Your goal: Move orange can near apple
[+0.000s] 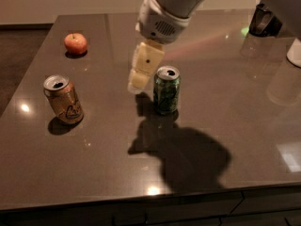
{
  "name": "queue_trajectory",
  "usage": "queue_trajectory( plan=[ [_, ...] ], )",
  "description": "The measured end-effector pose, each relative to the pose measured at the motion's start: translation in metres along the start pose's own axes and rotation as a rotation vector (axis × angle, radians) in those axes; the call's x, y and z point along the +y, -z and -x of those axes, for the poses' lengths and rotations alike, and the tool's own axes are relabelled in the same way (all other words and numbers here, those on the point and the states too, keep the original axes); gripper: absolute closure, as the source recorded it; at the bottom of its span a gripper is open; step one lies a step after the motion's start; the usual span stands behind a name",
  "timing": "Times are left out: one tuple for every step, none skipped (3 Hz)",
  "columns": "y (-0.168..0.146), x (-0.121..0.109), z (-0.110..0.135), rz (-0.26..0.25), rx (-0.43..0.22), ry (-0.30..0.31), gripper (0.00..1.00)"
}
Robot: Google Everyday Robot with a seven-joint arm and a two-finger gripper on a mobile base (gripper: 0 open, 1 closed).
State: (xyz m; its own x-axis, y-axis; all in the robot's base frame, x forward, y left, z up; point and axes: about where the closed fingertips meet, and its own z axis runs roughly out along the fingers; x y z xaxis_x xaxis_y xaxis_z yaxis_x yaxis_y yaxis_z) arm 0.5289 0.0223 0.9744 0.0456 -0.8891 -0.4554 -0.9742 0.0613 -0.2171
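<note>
Orange can (64,100) stands alone; hand (136,84) hovers beside green can (166,89), open.

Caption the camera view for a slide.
Gripper hovers beside the green can on a dark table; the orange can stands apart, the apple behind it near the far edge.

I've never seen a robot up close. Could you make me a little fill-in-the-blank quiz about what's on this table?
1. The gripper hangs beside the drink can whose colour is ____.
2. The table holds ____ cans in all.
3. The orange can stands ____, not on its side.
4. The apple sits nearer the table's ____ edge than the orange can does.
Missing words: green; two; upright; far.
</note>
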Motion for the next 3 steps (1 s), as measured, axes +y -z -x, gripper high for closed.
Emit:
queue_trajectory(
  plan=[
    [-0.034,0.009,0.035,0.039,-0.018,0.043,0.0],
    [-0.057,0.019,0.06,0.076,-0.029,0.079,0.0],
    [-0.077,0.032,0.081,0.116,-0.035,0.12,0.0]
  ],
)
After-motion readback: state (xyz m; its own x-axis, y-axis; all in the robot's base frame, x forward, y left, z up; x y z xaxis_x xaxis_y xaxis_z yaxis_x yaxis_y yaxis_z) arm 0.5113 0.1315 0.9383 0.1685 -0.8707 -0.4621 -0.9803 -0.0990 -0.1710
